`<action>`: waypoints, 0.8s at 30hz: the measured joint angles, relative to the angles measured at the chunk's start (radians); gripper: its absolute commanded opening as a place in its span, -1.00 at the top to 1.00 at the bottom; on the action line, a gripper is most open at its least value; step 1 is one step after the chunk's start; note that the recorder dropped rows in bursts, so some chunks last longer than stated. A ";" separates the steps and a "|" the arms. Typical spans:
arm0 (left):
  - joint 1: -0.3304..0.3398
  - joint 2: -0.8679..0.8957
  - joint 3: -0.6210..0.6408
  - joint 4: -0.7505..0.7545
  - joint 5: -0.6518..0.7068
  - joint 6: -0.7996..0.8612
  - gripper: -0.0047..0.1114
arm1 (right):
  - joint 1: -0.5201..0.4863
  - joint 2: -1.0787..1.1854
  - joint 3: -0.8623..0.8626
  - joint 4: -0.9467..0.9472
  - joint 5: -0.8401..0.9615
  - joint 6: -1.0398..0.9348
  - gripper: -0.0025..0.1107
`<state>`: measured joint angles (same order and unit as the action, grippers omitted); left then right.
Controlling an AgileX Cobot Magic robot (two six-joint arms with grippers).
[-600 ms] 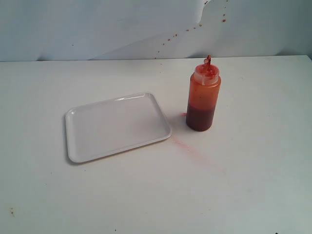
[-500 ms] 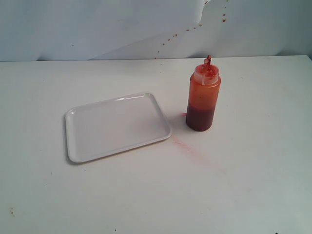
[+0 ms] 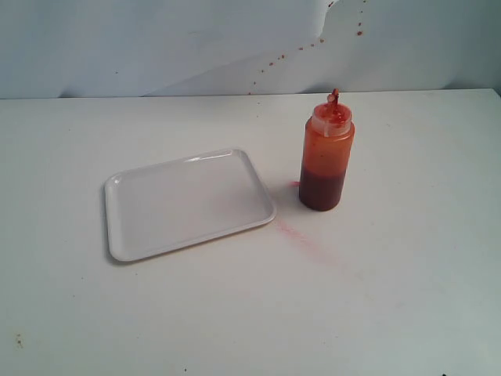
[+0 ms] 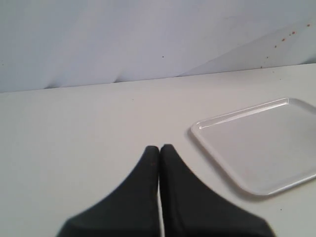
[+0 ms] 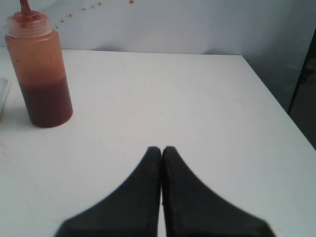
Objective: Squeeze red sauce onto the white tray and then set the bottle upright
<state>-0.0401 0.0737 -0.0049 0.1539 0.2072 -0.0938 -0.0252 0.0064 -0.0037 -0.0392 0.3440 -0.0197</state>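
Nothing has moved since the earlier frames; the bottle, the tray and both pairs of jaws sit just as they did a moment ago. In the exterior view the bottle [image 3: 326, 157] stands upright on the white surface [image 3: 407, 298], right of the middle; its body is translucent orange-red, darker red sauce [image 3: 321, 192] fills roughly its lower third, and its red nozzle [image 3: 334, 97] points up. The white tray [image 3: 188, 205] lies flat on the surface to the bottle's left, near it but not touching, turned at a slight angle; its face shows plain white inside the low rim. A faint pinkish smear [image 3: 301, 233] runs across the surface from near the tray's closest corner, in front of the bottle; a small red speck [image 3: 295, 184] sits just beside the bottle's base, on the tray side. Small reddish spots [image 3: 313, 43] dot the pale wall behind.

The left wrist view shows the left jaws closed, black tips pressed together with only a thin seam between them, holding nothing; the tray lies ahead of them and to one side, apart from the tips. The right wrist view shows the right jaws closed the same way, also empty; the bottle stands well ahead of them and to one side, untouched.
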 measured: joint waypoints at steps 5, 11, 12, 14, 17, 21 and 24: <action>0.000 0.000 0.000 -0.147 -0.264 -0.083 0.91 | 0.000 0.000 0.000 0.000 0.000 0.000 0.96; 0.000 0.000 0.000 -0.173 -0.434 -0.101 0.91 | 0.000 0.000 0.000 0.000 0.000 0.000 0.96; 0.000 0.000 0.000 -0.170 -0.495 -0.101 0.91 | 0.000 0.000 0.000 0.000 0.000 0.000 0.96; 0.000 0.000 0.000 -0.162 -0.603 -0.103 0.91 | 0.000 0.000 0.000 0.000 0.000 0.000 0.96; 0.000 0.000 0.000 -0.165 -0.819 -0.161 0.92 | 0.000 0.000 0.000 0.000 0.000 0.000 0.96; 0.000 0.167 -0.053 -0.229 -1.064 -0.184 0.92 | 0.000 0.000 0.000 0.000 0.000 0.000 0.96; 0.000 0.551 -0.266 0.060 -1.119 -0.320 0.92 | 0.000 0.000 0.000 0.000 0.000 0.000 0.96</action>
<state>-0.0401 0.6251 -0.2713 0.2143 -0.9121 -0.4140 -0.0252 0.0064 -0.0037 -0.0392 0.3440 -0.0197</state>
